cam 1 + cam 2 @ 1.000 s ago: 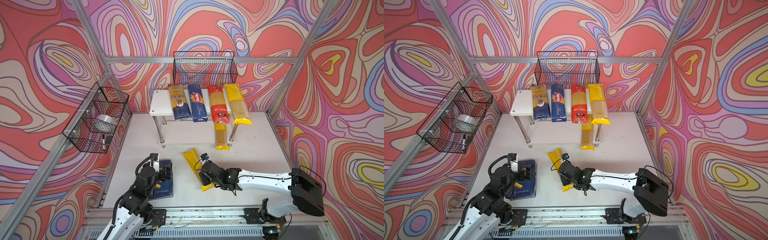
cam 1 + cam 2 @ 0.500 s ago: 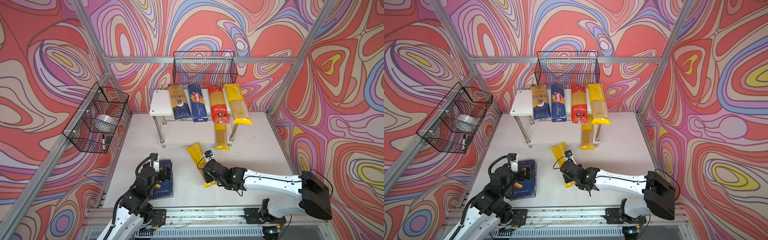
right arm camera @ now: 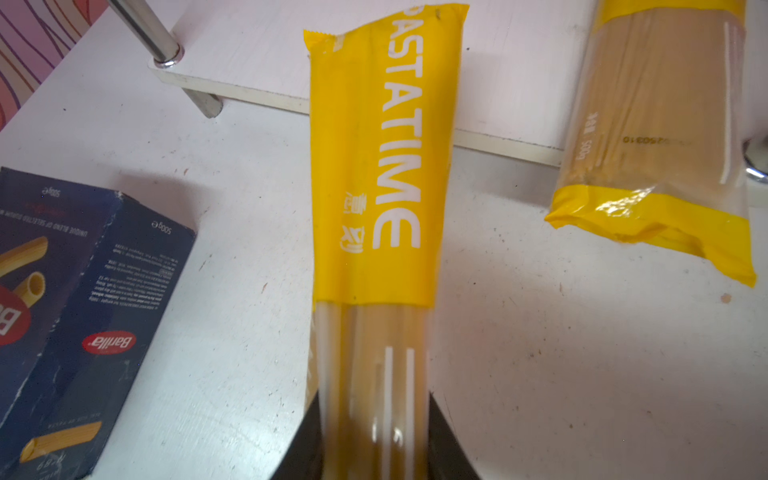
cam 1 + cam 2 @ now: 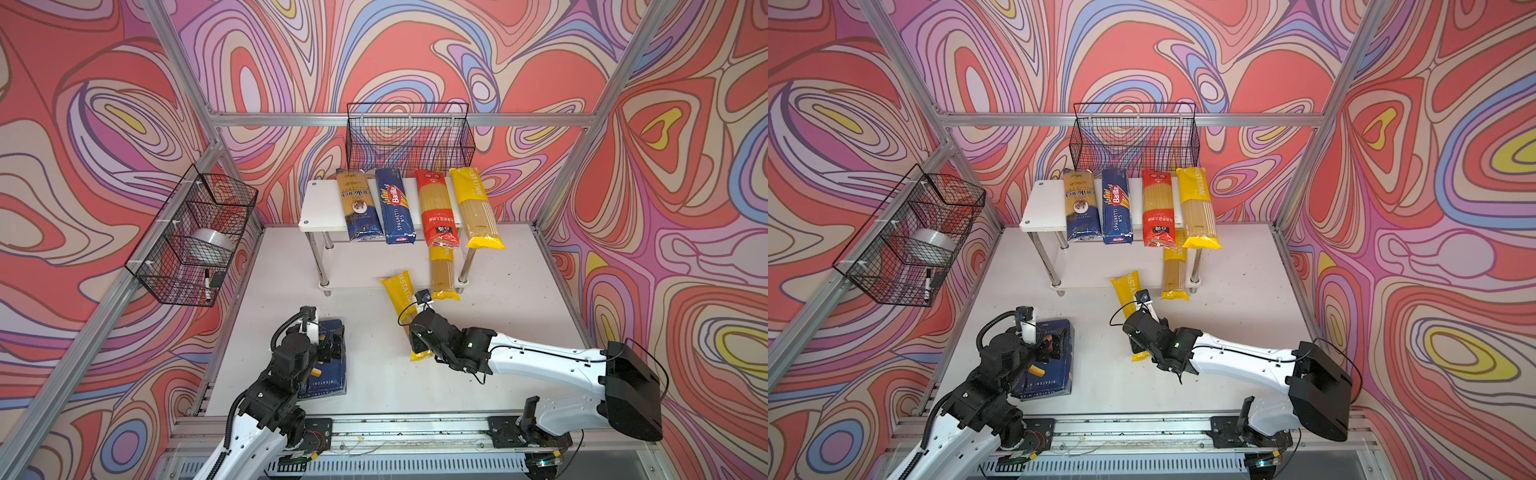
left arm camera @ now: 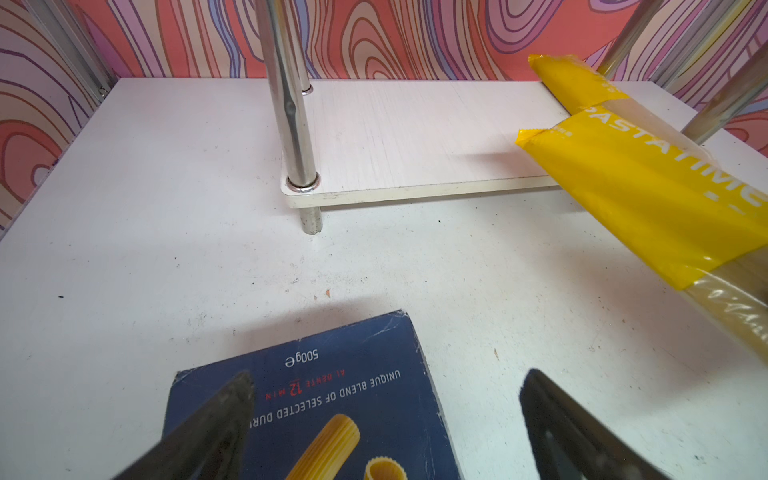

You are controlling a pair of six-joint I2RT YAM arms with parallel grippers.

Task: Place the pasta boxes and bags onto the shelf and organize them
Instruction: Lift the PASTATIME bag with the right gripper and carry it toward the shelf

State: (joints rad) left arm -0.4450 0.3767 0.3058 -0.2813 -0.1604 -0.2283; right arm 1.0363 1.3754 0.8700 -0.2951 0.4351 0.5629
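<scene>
In both top views the white shelf (image 4: 322, 208), two rounded boards on chrome tube legs, stands at the middle of the tabletop's (image 4: 519, 316) back edge. Four long packs lie side by side on its upper board, front ends overhanging: a blue bag (image 4: 360, 208) with a clear top, a matte card spaghetti box (image 4: 395, 208), a glossy red bag (image 4: 436, 212) and an upper yellow bag (image 4: 476, 208). A lower bag (image 4: 442, 274), yellow-ended with a clear middle, lies on the lower board by the right front leg and pokes past the front edge. Near mid-tabletop the right hand (image 4: 415, 332) is closed on the held bag (image 4: 400, 293), whose far end reaches the lower board's front edge. The left hand (image 4: 331, 343) hovers over the rigatoni box (image 4: 328, 374), which lies flat near the front left corner.

In the left wrist view the left hand (image 5: 386, 382) is wide open and holds nothing. One dark ridged finger (image 5: 216, 424) is over the scuffed navy carton, the other past its side edge. The held bag (image 5: 644, 195) is tilted, its yellow end above the board's edge.

In the right wrist view both black fingers (image 3: 303, 449) press the bag's clear, strand-filled part. Its yellow PASTATIME end points at the shelf, and the lower bag (image 3: 656, 124) lies beside it, apart.
</scene>
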